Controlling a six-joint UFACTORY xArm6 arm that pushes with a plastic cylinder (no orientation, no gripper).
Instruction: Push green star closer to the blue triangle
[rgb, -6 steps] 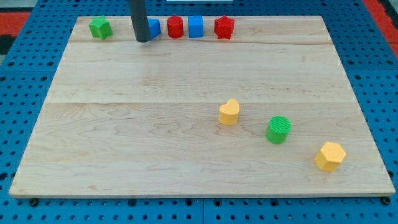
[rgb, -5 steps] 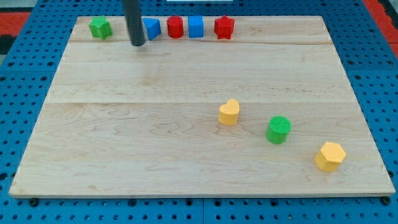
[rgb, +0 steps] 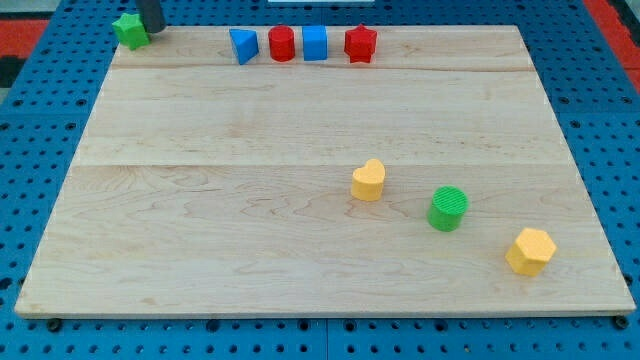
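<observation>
**Q:** So how far along are you with the star?

**Me:** Honestly, not far, going by how things lie. The green star is parked way up in the top-left corner of the tabletop, right at the edge, maybe even hanging over it a bit. The blue triangle is off to the view's right of it along the top row, with a clear stretch of bare wood between them. So they're well apart, and the "closer" part isn't done.

**Q:** Where's your tool?

**Me:** My tip is at the very top of the view, just beside the star on its right side, touching or nearly so; I can't quite tell which. The tool is just a plain rod, so there's nothing to open or close and it isn't holding anything.

**Q:** Isn't that the wrong side?

**Me:** That's my read, yeah. I'm sitting between the star and the triangle, so any push from here sends the star further left and off the board. I'd guess I need to get around to the star's left side and shove it rightward along the top row.

**Q:** Anything in the way?

**Me:** Not really. The red block, blue cube and red star sit beyond the triangle. The yellow heart, green cylinder and yellow hexagon are far down at lower right.
</observation>
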